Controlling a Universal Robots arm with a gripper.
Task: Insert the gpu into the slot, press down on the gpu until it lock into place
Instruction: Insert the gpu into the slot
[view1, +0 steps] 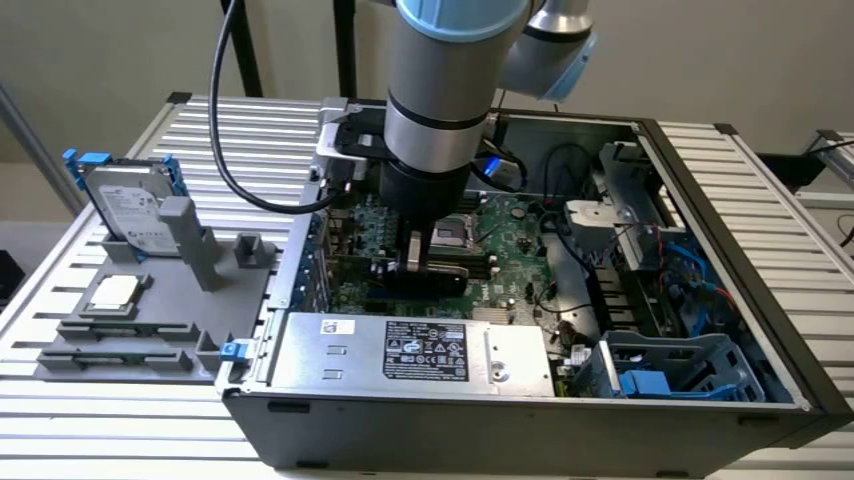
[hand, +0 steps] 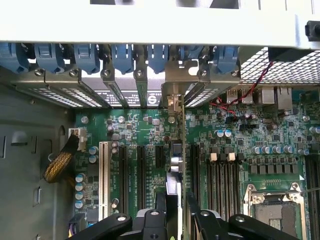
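- Tool: you have one gripper (view1: 424, 262). Its two fingers (hand: 161, 202) are clamped on either side of the gpu (hand: 173, 175), so it is gripping the card.
- One gpu: in the wrist view you see it edge-on and upright. It runs from between the fingers towards the case's rear panel, with its metal bracket (hand: 175, 92) up against the row of slot covers.
- The slot lies hidden under the card, so you cannot tell whether the card is seated in it.
- On the motherboard (hand: 140, 125), count one white slot (hand: 104, 180) and three black slots (hand: 123, 175), one of them short, between the white slot and the card. There is also one silver CPU socket (hand: 272, 210).
- Rear panel: seven blue retention clips (hand: 122, 55) in a row.
- One yellow braided cable (hand: 60, 162) lies beside the board.
- In the exterior view, one silver power supply (view1: 320, 350) carries one white label (view1: 424, 350).
- One hard drive (view1: 127, 205) stands on the grey fixture tray (view1: 80, 330), at the exterior view's left of the case.
- Writing: the label print and the board's white lettering are too small for you to read.
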